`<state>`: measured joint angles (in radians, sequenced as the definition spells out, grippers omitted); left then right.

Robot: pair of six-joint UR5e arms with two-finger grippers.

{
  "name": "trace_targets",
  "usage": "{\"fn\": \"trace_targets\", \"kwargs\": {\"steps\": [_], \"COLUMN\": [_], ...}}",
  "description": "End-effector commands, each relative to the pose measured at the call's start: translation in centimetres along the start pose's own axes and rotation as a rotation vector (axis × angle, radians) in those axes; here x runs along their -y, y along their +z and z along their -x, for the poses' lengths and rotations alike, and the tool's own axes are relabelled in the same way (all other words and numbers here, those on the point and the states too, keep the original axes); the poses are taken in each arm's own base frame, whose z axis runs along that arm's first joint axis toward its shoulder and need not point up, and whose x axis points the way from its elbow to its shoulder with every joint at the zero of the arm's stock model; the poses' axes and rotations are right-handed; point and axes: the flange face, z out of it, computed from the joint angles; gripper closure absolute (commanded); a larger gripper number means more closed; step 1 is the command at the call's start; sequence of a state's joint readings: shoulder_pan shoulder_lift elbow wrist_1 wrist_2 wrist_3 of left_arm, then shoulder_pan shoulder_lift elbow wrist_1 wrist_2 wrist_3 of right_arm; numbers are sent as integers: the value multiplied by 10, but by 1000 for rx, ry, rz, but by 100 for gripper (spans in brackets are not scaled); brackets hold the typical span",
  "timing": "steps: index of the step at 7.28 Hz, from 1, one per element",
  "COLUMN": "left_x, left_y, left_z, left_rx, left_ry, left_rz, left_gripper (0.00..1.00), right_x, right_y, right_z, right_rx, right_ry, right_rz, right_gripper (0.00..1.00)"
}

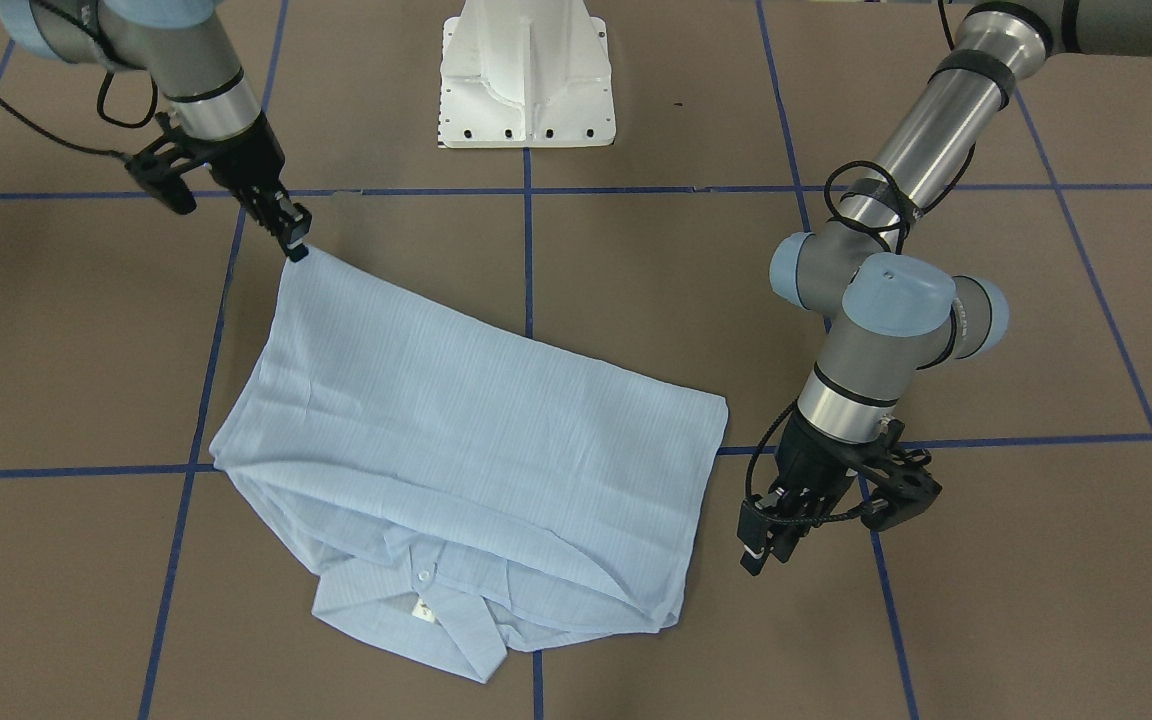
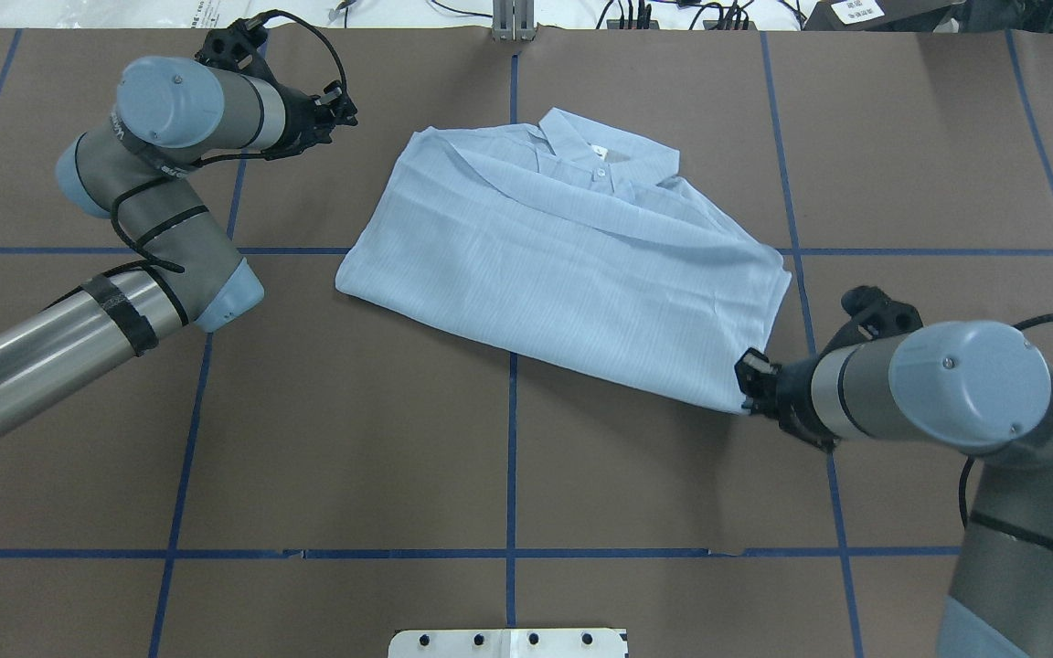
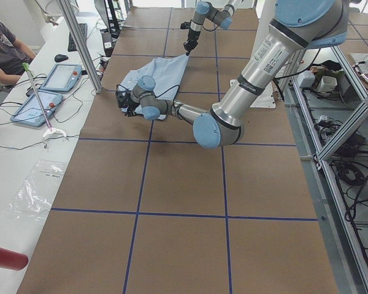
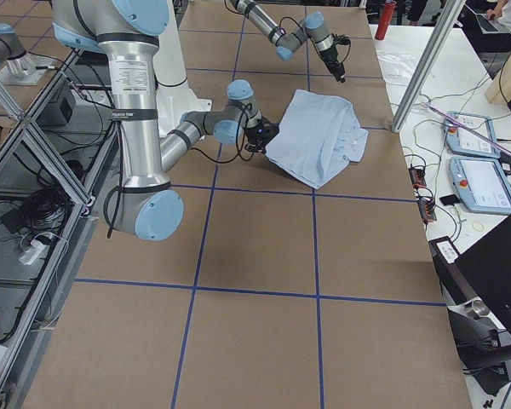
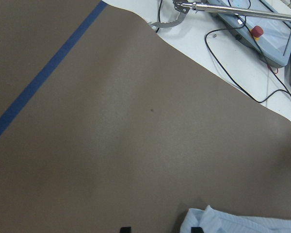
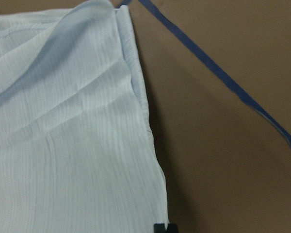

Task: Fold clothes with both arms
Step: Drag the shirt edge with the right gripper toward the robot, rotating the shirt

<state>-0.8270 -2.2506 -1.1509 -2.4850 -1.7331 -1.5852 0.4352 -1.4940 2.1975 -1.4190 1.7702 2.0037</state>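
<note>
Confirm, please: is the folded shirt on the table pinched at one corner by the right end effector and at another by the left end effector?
Not the left end effector: it hangs beside the shirt, apart from it, as the exterior front-facing view shows. The right end effector does pinch a corner.

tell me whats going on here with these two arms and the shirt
The robot is partway through folding a thin, light blue striped button-up shirt on a brown table marked with blue tape lines. The shirt lies folded over on itself, with its collar at the edge farthest from the robot. The right pincer is shut on one near corner, where the cloth is drawn to a point. The left pincer is open beside the shirt's opposite side and holds nothing.
</note>
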Motion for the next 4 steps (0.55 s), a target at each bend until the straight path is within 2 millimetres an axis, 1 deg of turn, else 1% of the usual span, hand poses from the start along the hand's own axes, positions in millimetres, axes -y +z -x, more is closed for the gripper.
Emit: {"fn": "trace_targets", "kwargs": {"steps": [1,2,3,4], "left_x": [-57,-96,-117,-142], "left_y": [-40,-57,-80,-98], "left_z": [-5,-26,-44,-31], "left_rx": [-61,-44,-46,-44], "left_ry": [-53,-92,-131,-133], "left_rz": [75,121,149,186], "left_gripper": [49,49,49,49], "right_x": [-87,-121,-134,-126], "right_y": [-51,-50,-48,-58], "right_z": [-40,-54,-61,-55], "right_rx": [-253,-316,-343,-320], "right_ry": [-55,-94,-101,-86], "right_rz": [320,415,438,440], "right_gripper": [100,85,1,0]}}
